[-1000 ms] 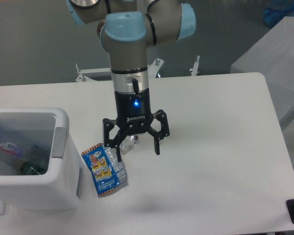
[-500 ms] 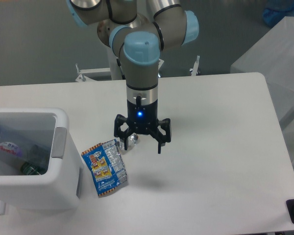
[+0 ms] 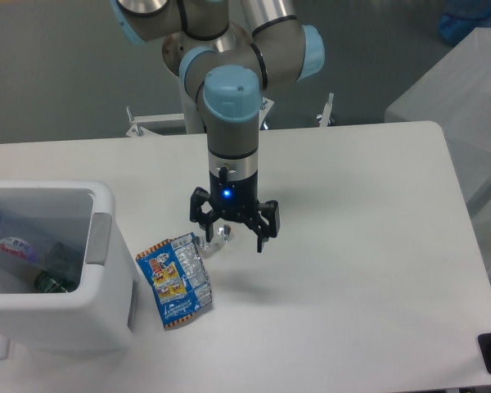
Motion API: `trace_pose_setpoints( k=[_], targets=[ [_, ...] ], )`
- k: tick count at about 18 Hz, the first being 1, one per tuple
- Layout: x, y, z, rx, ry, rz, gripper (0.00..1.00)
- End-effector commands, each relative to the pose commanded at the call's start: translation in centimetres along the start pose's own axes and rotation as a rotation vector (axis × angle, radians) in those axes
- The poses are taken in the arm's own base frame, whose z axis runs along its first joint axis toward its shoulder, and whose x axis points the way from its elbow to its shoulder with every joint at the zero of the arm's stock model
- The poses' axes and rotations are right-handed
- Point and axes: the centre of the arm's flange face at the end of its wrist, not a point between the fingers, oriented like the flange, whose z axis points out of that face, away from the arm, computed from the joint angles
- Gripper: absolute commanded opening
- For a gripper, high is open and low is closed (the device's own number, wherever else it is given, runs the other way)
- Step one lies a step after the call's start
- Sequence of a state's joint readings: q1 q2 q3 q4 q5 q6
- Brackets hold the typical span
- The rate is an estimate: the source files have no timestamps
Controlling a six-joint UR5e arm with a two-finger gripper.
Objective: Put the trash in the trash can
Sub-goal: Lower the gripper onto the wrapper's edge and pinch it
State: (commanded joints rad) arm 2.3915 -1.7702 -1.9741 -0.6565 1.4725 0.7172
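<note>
Two risks: the claw hangs to the right of the snack wrapper, so a straight drop would likely miss it, or pinch the shiny scrap instead
Flat wrapper: fingers may well slide off
Claw: spread wide, holding nothing
Wrapper spot: lower left of centre on the table, just beside the trash can
Bottle: already inside the can, far left

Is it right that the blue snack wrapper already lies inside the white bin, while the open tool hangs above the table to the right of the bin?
Not quite. The blue snack wrapper is not inside the white bin; the camera view shows it lying flat on the table, just right of the bin. The rest holds: the tool is open and hangs above the table to the right of the bin.
</note>
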Motion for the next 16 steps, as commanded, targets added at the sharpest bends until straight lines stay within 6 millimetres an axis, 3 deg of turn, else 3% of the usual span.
trace_pose_setpoints(
  k=[5, 13, 16],
  targets=[
    [1.2, 2.7, 2.0, -0.097, 0.004, 0.278, 1.0],
    [4.9, 1.9, 5.7, -0.158, 0.051, 0.382, 1.0],
    [5.8, 2.2, 8.3, -0.206, 0.074, 0.422, 1.0]
  ],
)
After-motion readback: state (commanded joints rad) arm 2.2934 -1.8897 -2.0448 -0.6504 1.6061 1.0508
